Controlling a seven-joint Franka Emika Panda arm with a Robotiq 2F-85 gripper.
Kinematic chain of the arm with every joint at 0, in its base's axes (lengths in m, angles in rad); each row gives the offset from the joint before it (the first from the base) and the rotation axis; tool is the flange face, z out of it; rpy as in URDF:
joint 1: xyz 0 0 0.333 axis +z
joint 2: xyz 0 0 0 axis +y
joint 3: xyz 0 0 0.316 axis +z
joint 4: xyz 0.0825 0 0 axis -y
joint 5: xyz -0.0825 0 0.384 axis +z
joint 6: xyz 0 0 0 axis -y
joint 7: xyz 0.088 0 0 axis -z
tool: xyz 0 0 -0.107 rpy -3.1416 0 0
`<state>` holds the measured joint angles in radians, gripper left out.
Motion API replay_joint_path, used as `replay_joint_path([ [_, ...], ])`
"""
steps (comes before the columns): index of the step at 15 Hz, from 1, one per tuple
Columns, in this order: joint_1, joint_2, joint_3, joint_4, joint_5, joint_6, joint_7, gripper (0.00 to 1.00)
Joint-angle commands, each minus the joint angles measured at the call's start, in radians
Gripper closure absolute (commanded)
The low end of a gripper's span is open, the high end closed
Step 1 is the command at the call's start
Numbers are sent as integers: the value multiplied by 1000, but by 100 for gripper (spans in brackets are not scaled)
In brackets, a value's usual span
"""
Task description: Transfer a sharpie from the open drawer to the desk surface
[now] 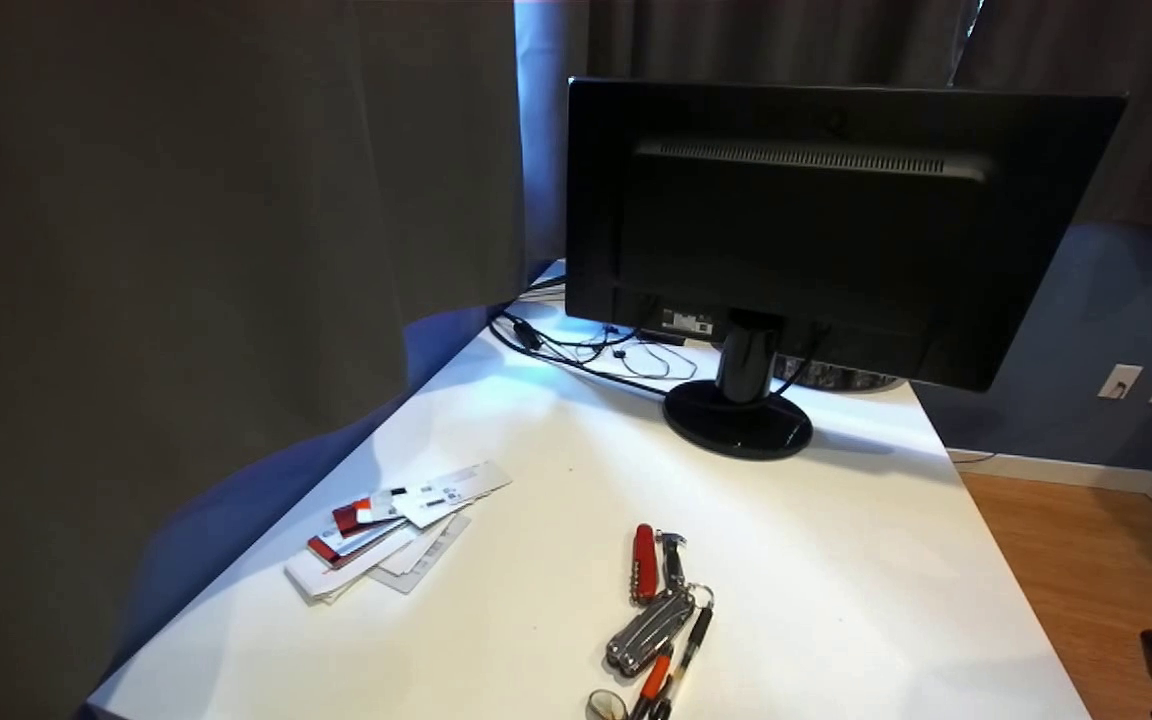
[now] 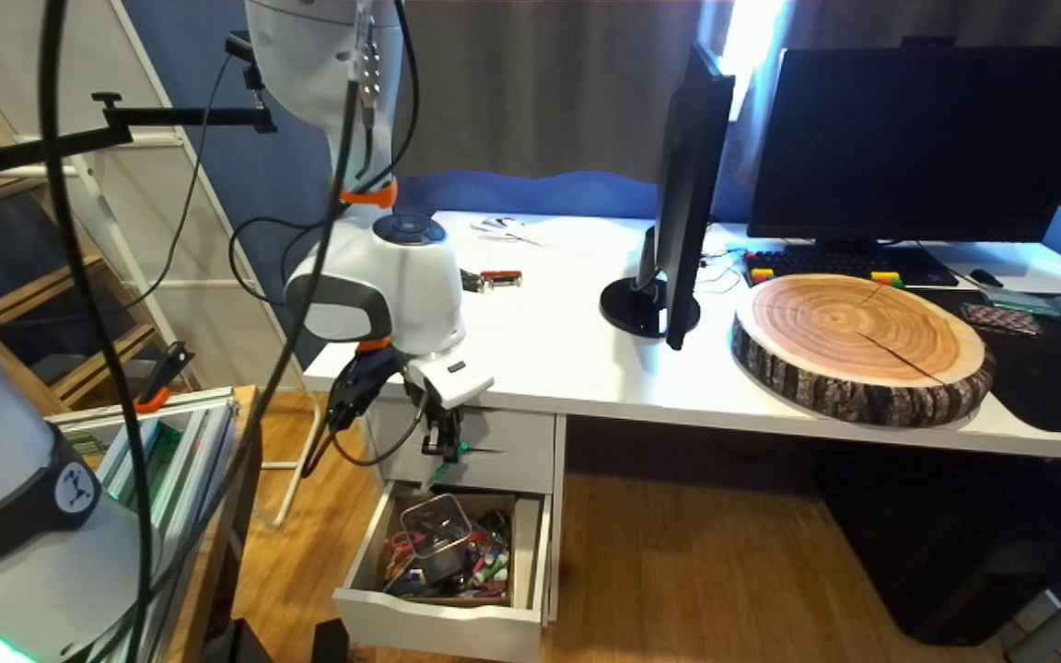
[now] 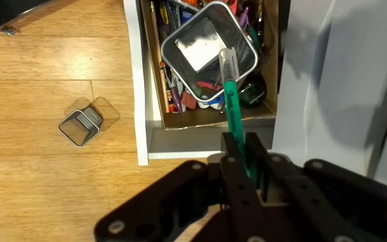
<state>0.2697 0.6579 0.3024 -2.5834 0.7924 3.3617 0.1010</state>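
The sharpie (image 3: 232,104) is a slim green pen with a clear cap. My gripper (image 3: 240,136) is shut on it in the wrist view, with the capped end pointing out past the fingertips. In an exterior view the gripper (image 2: 443,447) hangs in front of the desk's upper drawer front, and the sharpie (image 2: 439,474) tilts down from it. Both are above the open drawer (image 2: 443,622), whose wall (image 3: 139,84) also shows in the wrist view. The white desk surface (image 2: 549,359) is higher than the gripper. It also shows in an exterior view (image 1: 786,600).
A mesh cup (image 3: 210,97) sits among pens in the drawer's cardboard box. Another mesh cup (image 3: 79,129) lies on the floor. The desk bears a monitor (image 1: 816,240), red-and-silver tools (image 1: 651,630), papers (image 1: 386,530) and a wood slab (image 2: 862,341). Its front edge overhangs the drawers.
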Motion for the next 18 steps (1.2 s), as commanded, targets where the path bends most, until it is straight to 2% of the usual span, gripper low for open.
replay_joint_path([
  [1,73,-207,-58,-113,-74,-107,75,97],
  [5,119,-357,-95,-171,-149,-183,120,97],
  [7,117,-422,-90,-191,-200,-220,139,97],
  [10,60,-502,-21,-178,-267,-306,158,97],
  [11,47,-516,21,-149,-182,-343,85,97],
  [15,-29,-508,171,-29,18,-478,-89,97],
  [18,-55,-462,204,43,146,-536,-238,97],
])
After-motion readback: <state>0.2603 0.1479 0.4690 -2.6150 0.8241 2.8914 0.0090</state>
